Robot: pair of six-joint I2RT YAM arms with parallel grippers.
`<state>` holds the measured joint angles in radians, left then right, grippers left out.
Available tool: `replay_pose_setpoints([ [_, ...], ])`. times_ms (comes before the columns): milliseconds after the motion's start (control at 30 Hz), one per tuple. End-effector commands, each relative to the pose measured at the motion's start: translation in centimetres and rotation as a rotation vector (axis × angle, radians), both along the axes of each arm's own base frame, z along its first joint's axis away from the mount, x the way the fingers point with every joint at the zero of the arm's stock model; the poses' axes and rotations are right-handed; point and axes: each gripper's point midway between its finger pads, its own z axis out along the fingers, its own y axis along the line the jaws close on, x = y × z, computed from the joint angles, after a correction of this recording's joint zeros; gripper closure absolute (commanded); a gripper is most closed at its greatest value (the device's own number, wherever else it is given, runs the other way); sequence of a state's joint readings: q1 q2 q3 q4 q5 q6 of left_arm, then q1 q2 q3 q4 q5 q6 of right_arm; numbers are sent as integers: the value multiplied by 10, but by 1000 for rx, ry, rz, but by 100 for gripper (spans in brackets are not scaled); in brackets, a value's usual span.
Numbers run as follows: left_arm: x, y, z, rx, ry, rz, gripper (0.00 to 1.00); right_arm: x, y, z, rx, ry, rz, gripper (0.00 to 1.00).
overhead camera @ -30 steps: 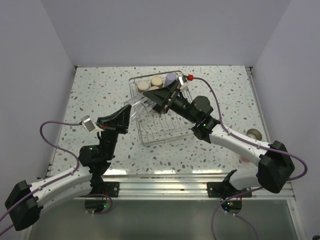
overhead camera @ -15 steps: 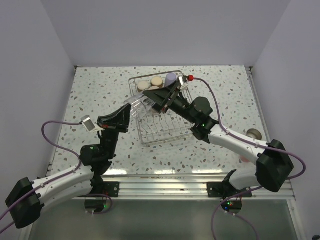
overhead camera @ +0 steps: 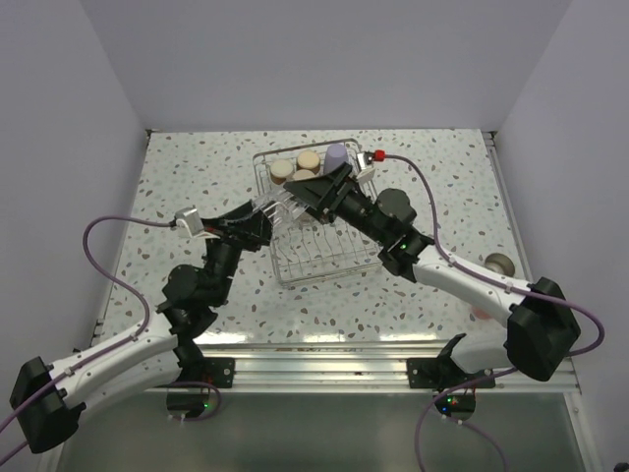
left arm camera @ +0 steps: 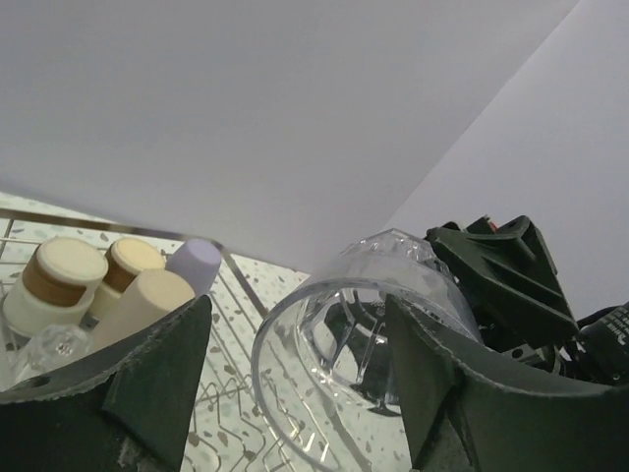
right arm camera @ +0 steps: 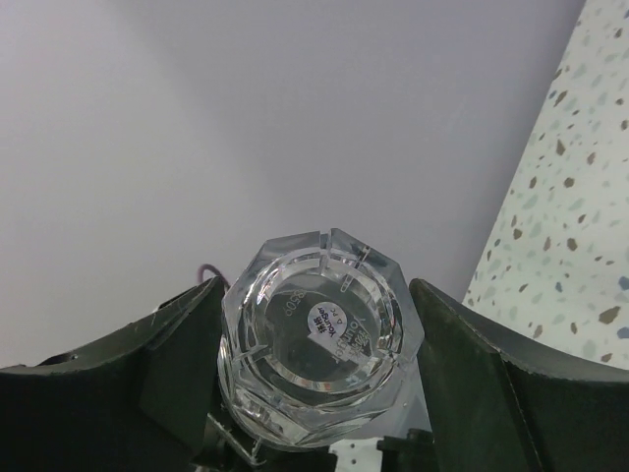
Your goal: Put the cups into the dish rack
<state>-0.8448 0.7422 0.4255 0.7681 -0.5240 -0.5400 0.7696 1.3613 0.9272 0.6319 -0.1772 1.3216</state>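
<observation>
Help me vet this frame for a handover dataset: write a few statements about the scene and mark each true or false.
1. The right end effector grips the glass cup. True.
2. The rack holds no cups. False: several stand at its far end.
3. A lavender cup is in the rack. True.
4. The glass cup rests on the table. False: it is held in the air, over the rack.
5. The left end effector is clamped on the lavender cup. False: it is open, either side of the glass cup's mouth.
</observation>
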Motion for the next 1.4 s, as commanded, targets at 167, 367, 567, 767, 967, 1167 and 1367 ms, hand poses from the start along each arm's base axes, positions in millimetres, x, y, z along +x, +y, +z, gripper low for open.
replay_pose_setpoints([
  [167,10,17,-16,103,169,108,13,47,-51,13,-105,-85,-221,100],
  [367,6,28,-52,303,349,146,12,88,-105,-8,-479,-159,-524,100],
  [567,-10,42,-83,545,535,135,11,123,-139,-31,-776,-207,-723,100],
  [767,-23,64,-101,662,621,173,9,153,-149,-45,-938,-219,-823,100],
  [967,-30,87,-129,700,639,246,7,184,-143,-75,-1078,-219,-850,100],
  [1167,-33,90,-127,681,622,242,6,207,-140,-108,-1182,-204,-868,100],
  [1367,-33,86,-131,696,627,224,5,225,-134,-145,-1251,-177,-867,100],
])
